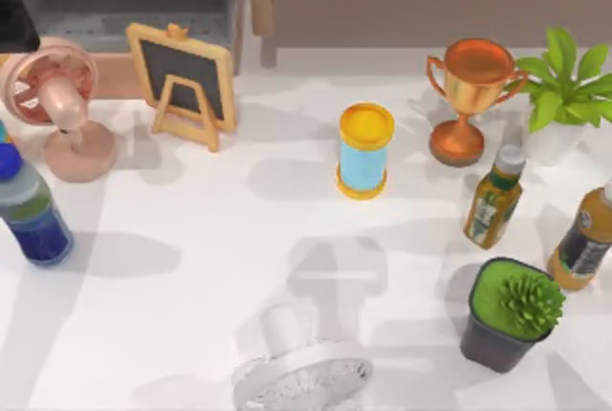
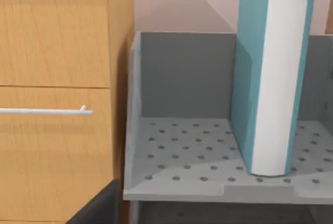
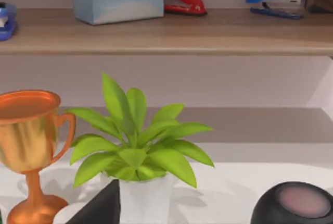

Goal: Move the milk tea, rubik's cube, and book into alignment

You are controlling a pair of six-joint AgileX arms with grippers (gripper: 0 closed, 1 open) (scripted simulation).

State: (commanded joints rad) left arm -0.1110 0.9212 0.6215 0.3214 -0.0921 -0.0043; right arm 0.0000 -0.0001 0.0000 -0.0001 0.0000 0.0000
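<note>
A light-blue hourglass with yellow ends stands upright near the middle of the table. A teal book (image 2: 270,78) stands upright in a grey perforated rack (image 2: 177,156) beside a wooden cabinet. The left wrist view faces it from close by. That rack (image 1: 124,0) sits at the table's far left corner. A dark piece of my left gripper (image 2: 99,208) shows in the left wrist view. A dark piece of my right gripper (image 3: 101,208) shows in front of the potted plant. The rubik's cube is out of view.
Around the hourglass stand a pink fan (image 1: 57,96), a small chalkboard (image 1: 182,72), a copper trophy (image 1: 469,86), a potted plant (image 1: 564,86), two bottles (image 1: 494,199), a succulent pot (image 1: 507,315), a white fan (image 1: 301,368) and a blue bottle (image 1: 31,210).
</note>
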